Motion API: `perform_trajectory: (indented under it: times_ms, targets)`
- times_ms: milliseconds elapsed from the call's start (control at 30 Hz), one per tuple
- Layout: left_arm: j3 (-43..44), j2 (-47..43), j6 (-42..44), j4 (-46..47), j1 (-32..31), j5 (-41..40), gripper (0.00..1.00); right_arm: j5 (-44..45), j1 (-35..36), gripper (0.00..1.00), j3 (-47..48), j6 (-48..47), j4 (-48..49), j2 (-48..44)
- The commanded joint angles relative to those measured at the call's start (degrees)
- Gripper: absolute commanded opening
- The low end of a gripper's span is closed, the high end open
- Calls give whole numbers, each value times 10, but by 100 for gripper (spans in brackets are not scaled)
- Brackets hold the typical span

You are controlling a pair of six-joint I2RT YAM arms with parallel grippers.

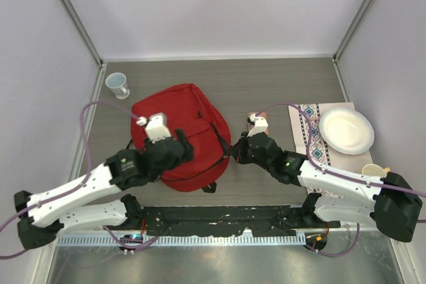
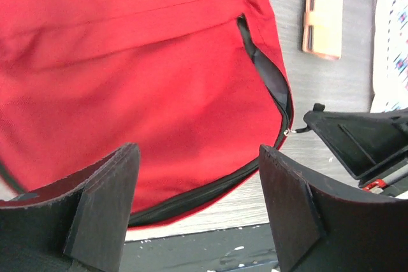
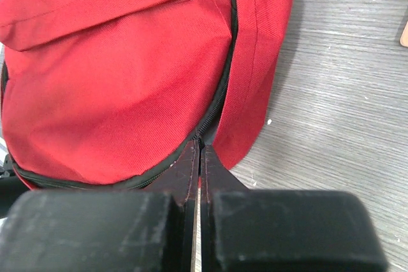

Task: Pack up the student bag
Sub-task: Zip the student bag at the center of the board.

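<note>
Two grippers: left gripper (image 2: 197, 157) spread wide, holding nothing, above near end of bag (image 1: 190, 108); right gripper (image 3: 199, 152) clenched, tips at zipper (image 3: 217, 103); pull tab pinched or not, cannot tell.
Bag place: flat on table (image 1: 266, 78), left of centre, between both arms.
Bag contents: zipper parted along right near edge; dark inside, nothing visible.
Other containers: cup (image 1: 118, 85) far left, contents not discernible; plate (image 1: 346, 131) on mat (image 1: 313, 147), right.
Risk 1: likely slide of bag under a zipper tug, no left hold on fabric.
Risk 2: possible tab slip from so thin a pinch.
Risk 3: possible clash, arms close together.
</note>
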Motion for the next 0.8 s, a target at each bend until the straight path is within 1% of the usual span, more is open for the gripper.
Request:
perform_trajectory:
  times_ms: [0, 33, 133, 233, 367, 500, 767]
  targets:
    - [88, 96, 235, 73, -3, 66, 78, 16, -1, 1, 10, -3, 18, -23]
    - [93, 115, 256, 89, -3, 87, 79, 18, -3, 1, 12, -2, 18, -23]
    - [84, 132, 317, 138, -3, 151, 79, 21, -2, 1, 13, 3, 20, -22]
    - [70, 139, 349, 163, -3, 185, 79, 25, -1, 1, 19, 1, 18, -22]
    - [55, 166, 364, 192, -5, 236, 78, 31, -2, 1, 22, 3, 18, -27]
    - [61, 204, 368, 197, -27, 249, 78, 33, -2, 1, 25, 4, 18, -27]
    - [71, 272, 367, 207, -62, 247, 77, 35, -2, 1, 27, 7, 18, -26]
